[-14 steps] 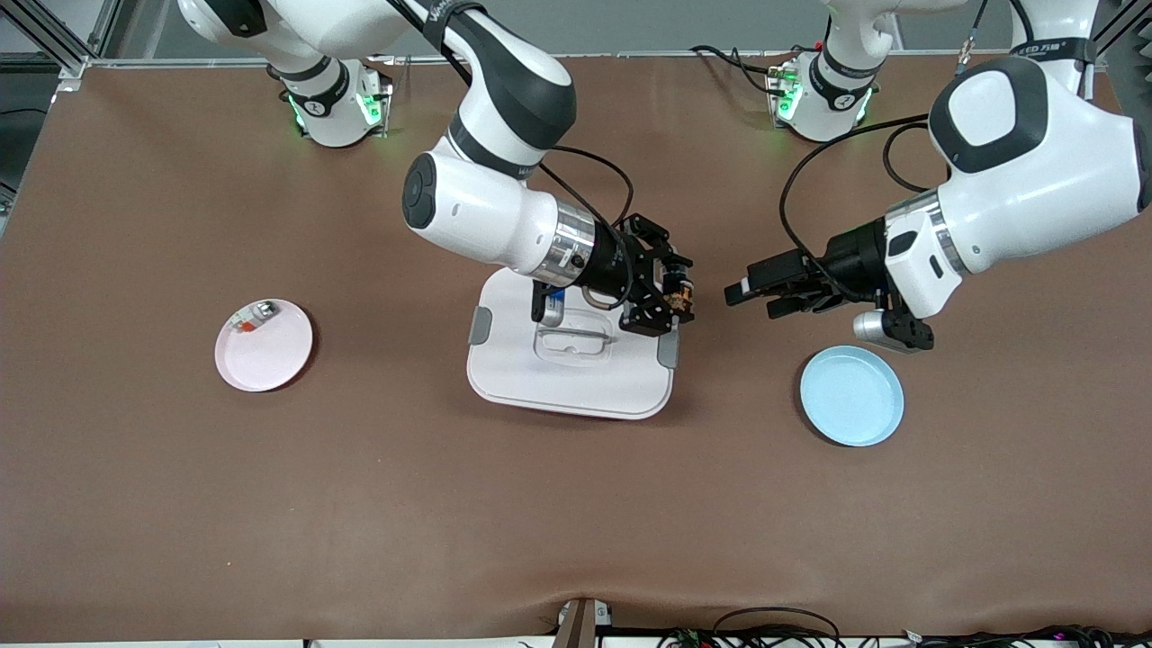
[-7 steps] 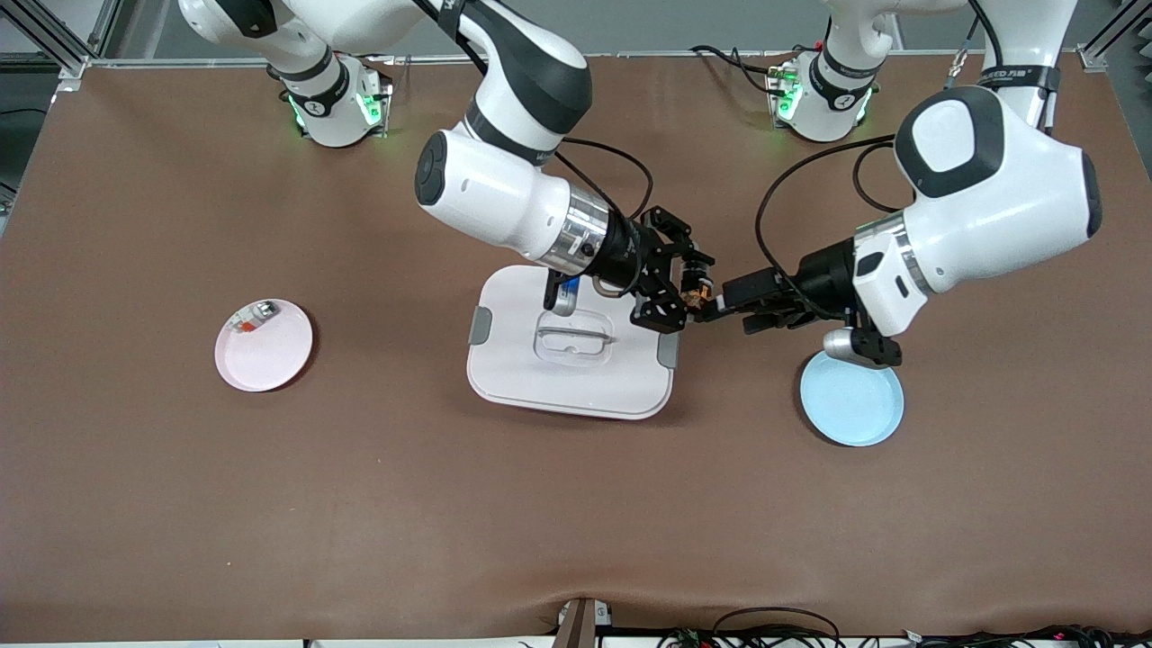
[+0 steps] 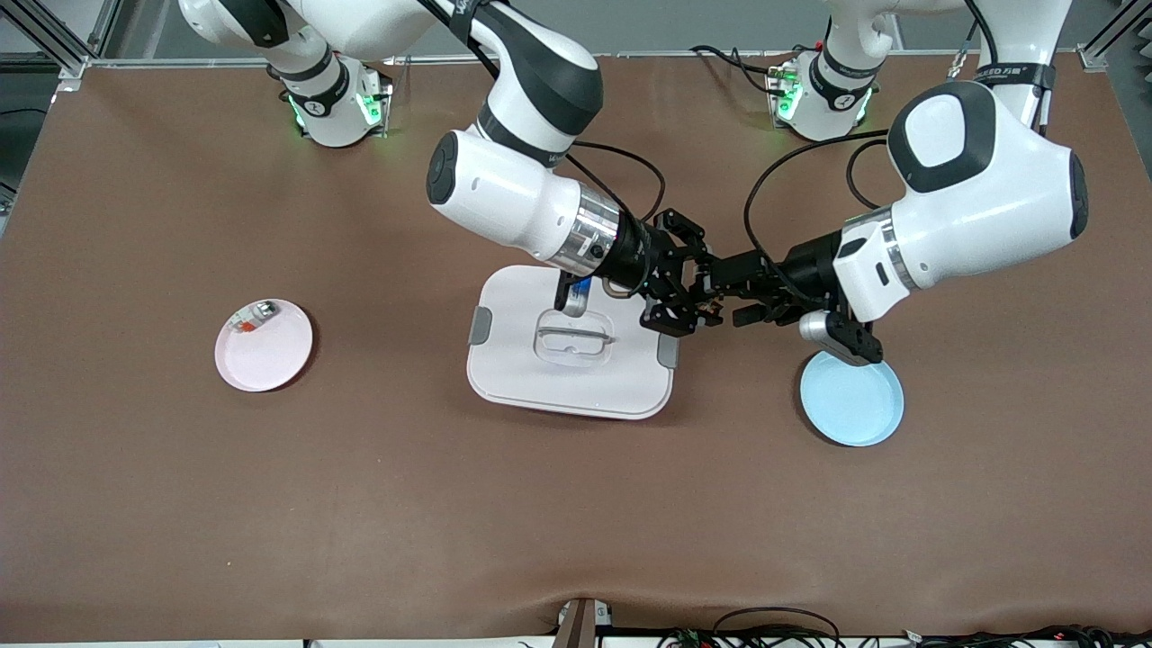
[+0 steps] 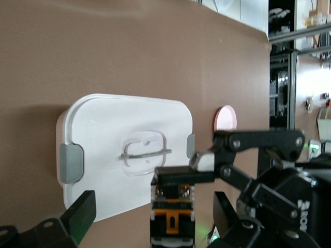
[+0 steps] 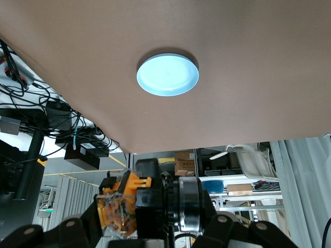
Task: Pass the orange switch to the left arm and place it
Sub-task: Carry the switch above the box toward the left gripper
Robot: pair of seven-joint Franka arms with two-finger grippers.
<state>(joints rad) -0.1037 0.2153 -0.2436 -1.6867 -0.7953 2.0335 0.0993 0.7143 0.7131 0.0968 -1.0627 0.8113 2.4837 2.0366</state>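
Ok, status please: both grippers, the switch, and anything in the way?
Right gripper shut on orange switch, over edge of box. Left gripper open, fingers either side of switch, not yet closed. Nothing else between them.

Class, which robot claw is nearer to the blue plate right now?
Left. The left claw meets the right claw at the orange switch above the box edge; the blue plate lies toward the left arm's end, so the left claw is closer.

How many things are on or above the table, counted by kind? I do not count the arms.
Plates: 2, pink and blue
White box: 1
Orange switch: 1
Small silver-and-red piece on the pink plate: 1
Total: 5
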